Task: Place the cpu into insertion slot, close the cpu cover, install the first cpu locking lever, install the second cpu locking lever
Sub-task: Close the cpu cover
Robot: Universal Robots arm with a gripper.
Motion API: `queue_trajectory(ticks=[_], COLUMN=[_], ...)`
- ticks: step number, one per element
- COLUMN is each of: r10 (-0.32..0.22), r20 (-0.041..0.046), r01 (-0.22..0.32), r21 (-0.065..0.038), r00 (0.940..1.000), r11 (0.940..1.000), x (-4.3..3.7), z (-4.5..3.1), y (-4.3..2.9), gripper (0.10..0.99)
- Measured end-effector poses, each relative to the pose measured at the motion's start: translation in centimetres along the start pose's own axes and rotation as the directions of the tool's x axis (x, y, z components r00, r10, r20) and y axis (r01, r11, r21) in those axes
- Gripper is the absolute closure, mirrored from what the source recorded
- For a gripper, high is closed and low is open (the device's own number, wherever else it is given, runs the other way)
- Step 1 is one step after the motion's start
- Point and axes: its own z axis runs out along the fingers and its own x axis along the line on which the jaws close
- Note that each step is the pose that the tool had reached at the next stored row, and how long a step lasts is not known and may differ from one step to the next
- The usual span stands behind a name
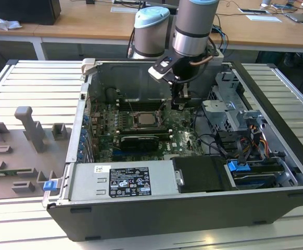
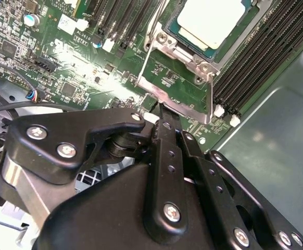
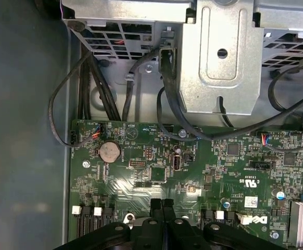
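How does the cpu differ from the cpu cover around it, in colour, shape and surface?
Colour: the cpu has a pale, matt top; the cpu cover is shinier bare metal. Shape: the cpu is a solid plate, while the cpu cover is a frame whose window shows the cpu. Surface: the cpu top is plain; the cpu cover carries screw heads. The cpu appears to lie flat; the cpu cover is tilted up.
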Motion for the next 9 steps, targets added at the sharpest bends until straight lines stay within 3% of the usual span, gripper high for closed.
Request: queue_trajectory(ticks=[9], r10=[0.000], r20=[0.0000], r01=[0.000], r21=[0.000], r00=[1.0000], r11=[1.0000], x=[0.01], z=[0.01], y=[-0.17], gripper=[0.980])
